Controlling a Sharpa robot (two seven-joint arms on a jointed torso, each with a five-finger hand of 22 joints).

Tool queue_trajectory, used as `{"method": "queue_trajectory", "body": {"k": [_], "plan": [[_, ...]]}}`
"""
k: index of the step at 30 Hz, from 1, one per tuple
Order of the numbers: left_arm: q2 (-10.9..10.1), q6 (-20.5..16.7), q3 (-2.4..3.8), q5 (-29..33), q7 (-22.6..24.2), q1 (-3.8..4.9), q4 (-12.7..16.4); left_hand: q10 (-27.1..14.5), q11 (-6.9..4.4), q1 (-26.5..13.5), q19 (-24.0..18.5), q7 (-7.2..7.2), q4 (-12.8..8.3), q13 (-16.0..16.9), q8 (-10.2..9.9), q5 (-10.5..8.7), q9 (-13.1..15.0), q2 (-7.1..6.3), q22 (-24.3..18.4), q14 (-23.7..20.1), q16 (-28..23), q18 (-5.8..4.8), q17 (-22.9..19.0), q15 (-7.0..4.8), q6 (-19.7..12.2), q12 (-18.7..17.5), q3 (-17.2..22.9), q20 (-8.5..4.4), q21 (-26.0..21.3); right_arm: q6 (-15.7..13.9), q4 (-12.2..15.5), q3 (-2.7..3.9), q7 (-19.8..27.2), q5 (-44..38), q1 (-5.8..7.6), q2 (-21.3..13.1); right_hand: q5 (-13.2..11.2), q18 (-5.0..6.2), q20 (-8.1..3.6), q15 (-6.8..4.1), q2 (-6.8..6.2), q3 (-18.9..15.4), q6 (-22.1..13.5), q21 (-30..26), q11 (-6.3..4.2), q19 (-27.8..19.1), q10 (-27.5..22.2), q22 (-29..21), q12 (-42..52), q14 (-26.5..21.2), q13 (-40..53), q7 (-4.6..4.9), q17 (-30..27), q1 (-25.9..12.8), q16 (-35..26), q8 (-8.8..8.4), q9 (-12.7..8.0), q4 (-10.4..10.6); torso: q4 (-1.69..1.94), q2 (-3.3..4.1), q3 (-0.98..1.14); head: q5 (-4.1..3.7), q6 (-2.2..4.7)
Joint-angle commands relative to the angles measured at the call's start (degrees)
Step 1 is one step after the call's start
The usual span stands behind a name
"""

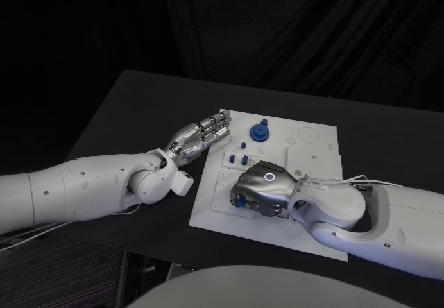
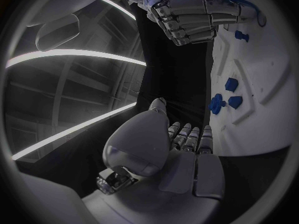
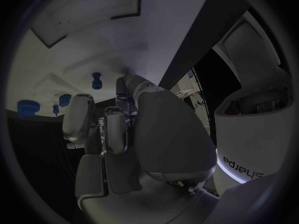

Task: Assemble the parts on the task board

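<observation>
The white task board (image 1: 305, 160) lies mid-table. A round blue part (image 1: 260, 132) stands near its far edge, and small blue parts (image 1: 242, 157) sit further in. My right hand (image 1: 264, 189) hovers low over the board's near left area, fingers curled down. A blue part (image 1: 239, 201) peeks out at its fingertips; whether it is gripped is hidden. My left hand (image 1: 199, 138) hovers over the board's left edge with fingers stretched out, holding nothing. The left wrist view shows my left hand (image 2: 181, 139), my right hand (image 2: 187, 12) and blue parts (image 2: 218, 102). In the right wrist view, small blue parts (image 3: 96, 79) stand beyond my right hand (image 3: 118, 129).
The black table (image 1: 138, 109) runs around the board, with bare room to the left and behind it. Recessed outlines (image 1: 308, 136) mark the board's far right area. The table's near edge is close below the board.
</observation>
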Motion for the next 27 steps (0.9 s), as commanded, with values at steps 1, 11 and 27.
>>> {"method": "queue_trajectory", "body": {"k": [1, 11, 27], "plan": [[0.0, 0.7, 0.05, 0.0, 1.0, -0.1, 0.1, 0.1, 0.46, 0.5, 0.1, 0.46, -0.2, 0.0, 0.2, -0.05, 0.0, 0.0, 0.0, 0.0, -0.2, -0.63, -0.1, 0.3, -0.1, -0.2, 0.2, 0.3, 0.2, -1.2, 0.0, -0.03, -1.1, -0.5, -0.19, -0.1, 0.1, -0.59, -0.42, -0.27, 0.14, -0.1, -0.1, -0.1, 0.08, -0.1, 0.3, 9.3, 0.1, 2.9, 0.1, 0.05, 5.7, -0.7, 0.1, 0.39, -0.1, 0.1, 0.01, -0.01, -0.01, -0.1, 0.01], [0.0, 0.7, 0.05, 0.0, 0.7, -0.16, 0.0, 0.0, 0.47, 0.6, 0.1, 0.53, -0.2, 0.0, 0.2, 0.02, 0.0, 0.01, 0.1, 0.0, -0.2, -0.62, -0.1, 0.34, -0.1, -0.3, 0.2, 0.35, 0.2, -1.9, 0.0, -0.03, -2.4, -0.5, -0.23, -0.1, 0.1, -0.58, -0.44, -0.27, -0.07, -0.2, -0.8, -0.2, 0.11, 0.0, 0.1, 9.3, -0.1, 2.9, 0.1, 0.07, 5.8, -1.1, 0.1, 0.27, 0.2, 0.3, 0.01, -0.03, 0.0, -0.16, 0.01], [0.0, 0.9, 0.05, 0.0, 0.1, -0.22, -0.1, 0.0, 0.52, 0.7, 0.1, 0.64, -0.2, 0.0, 0.2, 0.05, 0.0, 0.02, 0.1, 0.0, -0.2, -0.61, -0.1, 0.41, -0.2, -0.4, 0.3, 0.45, 0.2, -0.7, -1.1, -0.03, -4.2, -0.5, -0.24, 0.9, 0.2, -0.52, -0.41, -0.19, -0.11, -0.1, -1.6, -0.5, 0.24, -0.1, -0.2, 9.2, -0.4, 2.9, 0.2, 0.2, 5.6, -1.3, 0.0, -0.01, 0.3, 0.4, 0.04, 0.0, -0.02, -0.34, 0.01]]}}
